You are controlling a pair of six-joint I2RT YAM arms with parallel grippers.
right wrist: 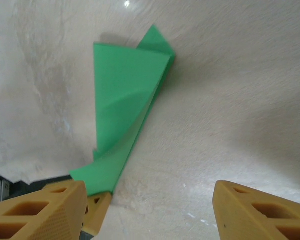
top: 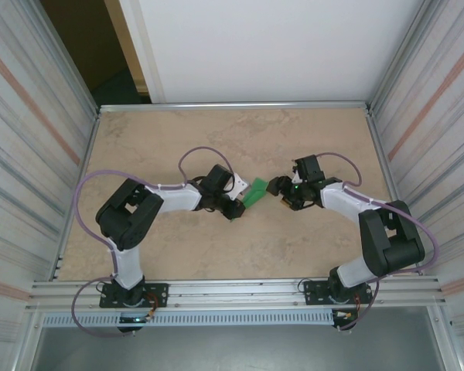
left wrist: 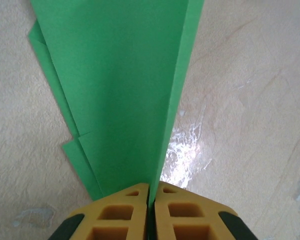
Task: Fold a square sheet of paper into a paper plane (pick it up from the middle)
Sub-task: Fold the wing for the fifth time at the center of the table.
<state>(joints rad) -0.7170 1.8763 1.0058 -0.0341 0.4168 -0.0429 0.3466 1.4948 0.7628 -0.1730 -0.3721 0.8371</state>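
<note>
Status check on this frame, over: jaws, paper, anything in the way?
Left jaws shut on the folded green paper, pinching it at one end. Right jaws open, facing it, not touching. Nothing between them and the paper.

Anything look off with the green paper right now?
The folded bright green paper, pinched in the left pincer, has misaligned layers: stepped edges stick out along its left side in the left wrist view. No tear visible.
</note>
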